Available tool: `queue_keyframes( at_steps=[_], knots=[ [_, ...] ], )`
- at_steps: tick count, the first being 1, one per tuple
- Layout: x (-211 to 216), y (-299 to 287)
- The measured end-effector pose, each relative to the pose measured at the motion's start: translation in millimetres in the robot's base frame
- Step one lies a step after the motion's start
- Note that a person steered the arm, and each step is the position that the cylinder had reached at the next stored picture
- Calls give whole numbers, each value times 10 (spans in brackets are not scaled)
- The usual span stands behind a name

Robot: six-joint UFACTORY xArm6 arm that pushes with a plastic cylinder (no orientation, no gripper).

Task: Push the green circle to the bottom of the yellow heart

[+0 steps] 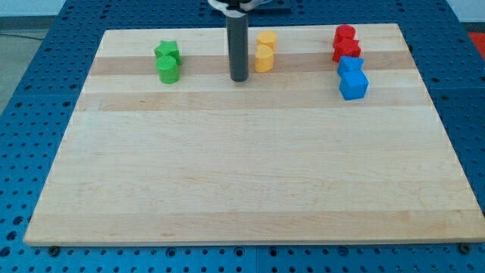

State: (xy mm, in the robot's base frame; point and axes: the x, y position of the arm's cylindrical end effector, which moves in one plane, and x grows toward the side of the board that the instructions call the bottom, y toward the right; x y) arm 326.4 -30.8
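Barely begun: green circle sits well apart at nine o'clock of the yellow heart, the rod's bare tip between them, touching neither

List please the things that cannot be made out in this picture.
- Arm: cut off by the view's top; only the rod and my tip show.
- Shapes: the red pair and blue pair are unclear.
- Green circle: touching the green star or not, unclear.
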Motion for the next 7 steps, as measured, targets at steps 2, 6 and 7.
queue_keyframes(
  at_steps=[2, 6, 7],
  knots=[
    [-115, 213],
    [271, 89],
    [656, -518]
  ],
)
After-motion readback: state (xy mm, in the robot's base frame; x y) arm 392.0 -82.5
